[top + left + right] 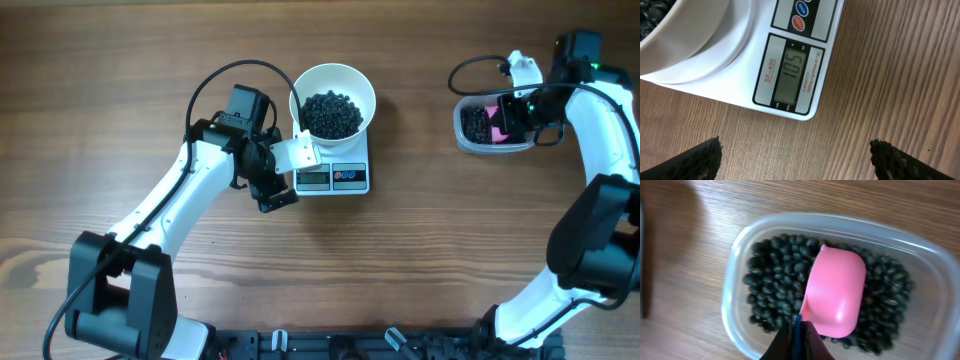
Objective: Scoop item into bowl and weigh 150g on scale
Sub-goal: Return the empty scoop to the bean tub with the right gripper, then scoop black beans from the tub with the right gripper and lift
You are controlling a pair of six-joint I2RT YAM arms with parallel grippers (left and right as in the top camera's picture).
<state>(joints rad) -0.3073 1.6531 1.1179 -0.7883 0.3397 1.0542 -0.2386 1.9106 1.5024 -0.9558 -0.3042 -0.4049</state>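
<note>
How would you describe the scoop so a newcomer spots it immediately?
At the right of the wooden table sits a clear rounded-rectangular plastic tub of small black pellets. Resting among them is the pink plastic scoop, its handle pinched by the right gripper. It is the only pink thing in view.

The wooden table [110,70] carries the flat white scale [333,178] near its middle. Well apart from it, on the right arm's side, a clear plastic tub [463,130] sits directly on the wood.

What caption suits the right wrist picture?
The right end effector grips a pink scoop among black pellets in a clear tub.
</note>
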